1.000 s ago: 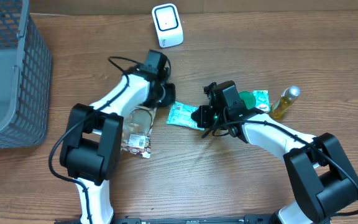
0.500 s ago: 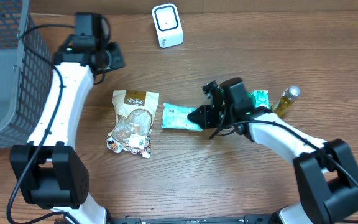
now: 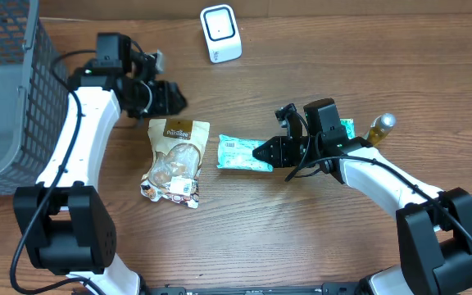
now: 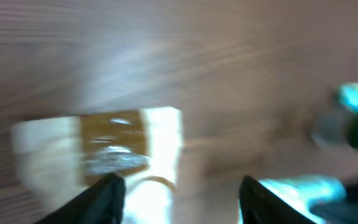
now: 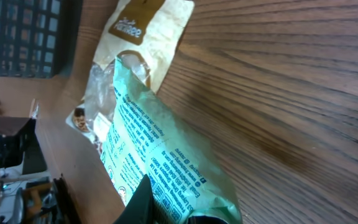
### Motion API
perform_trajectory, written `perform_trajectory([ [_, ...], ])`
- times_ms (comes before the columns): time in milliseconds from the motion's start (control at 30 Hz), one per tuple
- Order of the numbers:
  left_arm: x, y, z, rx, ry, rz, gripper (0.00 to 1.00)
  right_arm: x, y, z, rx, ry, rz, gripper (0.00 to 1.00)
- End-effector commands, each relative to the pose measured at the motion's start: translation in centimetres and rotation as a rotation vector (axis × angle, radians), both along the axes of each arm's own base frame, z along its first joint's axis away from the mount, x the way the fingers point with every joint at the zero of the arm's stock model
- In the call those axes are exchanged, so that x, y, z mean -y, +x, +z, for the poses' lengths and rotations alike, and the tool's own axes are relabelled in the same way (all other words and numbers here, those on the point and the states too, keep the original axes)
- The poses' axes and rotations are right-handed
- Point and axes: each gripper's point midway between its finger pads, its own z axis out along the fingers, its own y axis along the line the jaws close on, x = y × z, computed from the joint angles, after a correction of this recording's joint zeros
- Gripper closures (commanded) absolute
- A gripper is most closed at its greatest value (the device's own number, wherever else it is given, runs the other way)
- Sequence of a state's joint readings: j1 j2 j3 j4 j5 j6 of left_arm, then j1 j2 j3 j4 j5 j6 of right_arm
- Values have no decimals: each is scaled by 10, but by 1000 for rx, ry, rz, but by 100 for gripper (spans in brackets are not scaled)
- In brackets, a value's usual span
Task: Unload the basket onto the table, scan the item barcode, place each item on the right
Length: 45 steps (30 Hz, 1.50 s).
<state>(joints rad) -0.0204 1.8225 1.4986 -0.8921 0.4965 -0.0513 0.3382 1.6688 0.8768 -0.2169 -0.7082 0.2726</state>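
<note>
A green printed packet point(image 3: 242, 154) is held up above the middle of the table, and my right gripper point(image 3: 270, 152) is shut on its right end. In the right wrist view the packet point(image 5: 160, 143) fills the centre, small print up, with one dark finger point(image 5: 143, 200) pressed on it. My left gripper point(image 3: 167, 97) hovers open just above the top edge of a beige snack pouch point(image 3: 174, 156). The left wrist view is blurred: the pouch point(image 4: 98, 146) shows beyond the gripper's point(image 4: 179, 199) spread fingers, with nothing between them. A white barcode scanner point(image 3: 220, 33) stands at the back.
A grey mesh basket point(image 3: 15, 90) fills the far left. A yellow bottle point(image 3: 377, 133) and a small green packet point(image 3: 344, 127) lie behind my right arm. The beige pouch point(image 5: 143, 37) and basket point(image 5: 23, 31) also show in the right wrist view.
My left gripper has opened and swung away from the green packet to the back left, then right to above the pouch. The right gripper still holds the packet, shifted slightly right.
</note>
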Motion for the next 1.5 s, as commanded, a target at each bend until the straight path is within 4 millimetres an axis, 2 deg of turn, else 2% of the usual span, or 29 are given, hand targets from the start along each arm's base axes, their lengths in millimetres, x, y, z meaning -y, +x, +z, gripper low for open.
perform_trajectory([
  [0,33,-21,-3,-22,-181,-150,30,-8,-3,24,38,98,60,93],
  [133,55,-42,2,-29,-351,-254,24,-11,-4,47,58,229,120,93],
  [367,78,-61,16,-48,-527,-321,25,-11,-4,68,57,339,155,93],
  [567,100,-72,28,-47,-600,-391,28,-12,-6,71,62,354,168,93],
  [667,107,-77,27,-50,-592,-416,35,-11,-5,72,40,360,153,93],
  [800,115,-81,26,-58,-585,-439,56,-12,-3,75,43,367,148,93],
  [1067,118,-84,25,-63,-579,-447,87,-12,-2,75,48,368,149,92],
  [1100,118,-84,25,-63,-579,-447,91,-12,-2,75,49,367,149,91],
  [1167,119,-84,25,-63,-581,-447,96,-12,-2,75,50,367,149,68],
  [1267,119,-84,25,-63,-583,-448,96,-12,-2,76,58,369,150,59],
  [1367,121,-85,30,-63,-612,-452,96,-13,-1,77,67,371,152,44],
  [1467,124,-87,41,-59,-681,-462,96,-13,0,78,71,371,153,39],
])
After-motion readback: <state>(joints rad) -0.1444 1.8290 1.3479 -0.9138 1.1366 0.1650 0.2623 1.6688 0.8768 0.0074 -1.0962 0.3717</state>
